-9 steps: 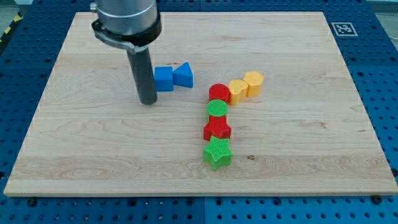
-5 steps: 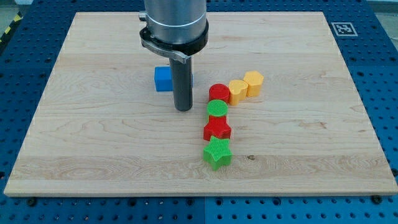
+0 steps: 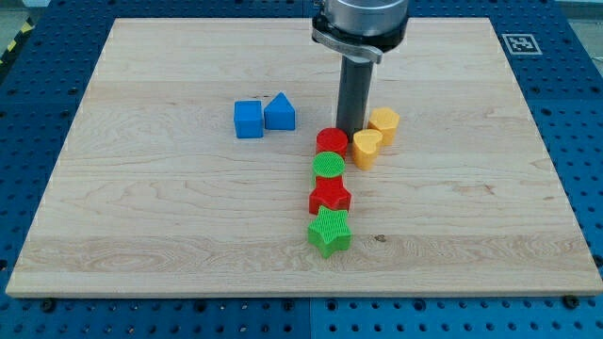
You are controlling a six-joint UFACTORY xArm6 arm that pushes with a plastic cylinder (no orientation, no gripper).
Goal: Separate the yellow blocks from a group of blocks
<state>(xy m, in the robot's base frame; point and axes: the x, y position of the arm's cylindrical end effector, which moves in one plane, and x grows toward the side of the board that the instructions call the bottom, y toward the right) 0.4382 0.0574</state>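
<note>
Where the group sat, right of the worktop's (image 3: pixel 141 235) centre, two yellow blocks lay at its upper right end. One yellow block (image 3: pixel 366 148), rounded and heart-like, lay just beside the red round block (image 3: pixel 331 141) with a narrow gap showing. A second yellow block (image 3: pixel 383 124), faceted like a hexagon, stood up and to the view's right of the first, touching it or nearly so.

My tip (image 3: pixel 351 131), the lower end of a straight dark rod (image 3: pixel 355 94) hanging from a grey metal collar, stood between the red round block and the hexagonal yellow block, just above the heart-like one; contact could not be judged. This tool has no parts to spread or press together, and it pinched nothing.

Below the red round block ran a column toward the view's bottom: a green round block (image 3: pixel 328 167) with a ribbed top, a red star block (image 3: pixel 330 197), then a green star block (image 3: pixel 329 231), also ribbed, each touching the next.

Well apart to the view's left lay a blue cube (image 3: pixel 248 119) a narrow gap from a blue triangular block (image 3: pixel 280 112).

The worktop was pale wood with visible grain, and a small black marker (image 3: pixel 520 42) sat at its top right corner. Bare wood lay between the yellow blocks and the right edge, and across the whole bottom band. Blue pegboard (image 3: pixel 28 113) surrounded it.
</note>
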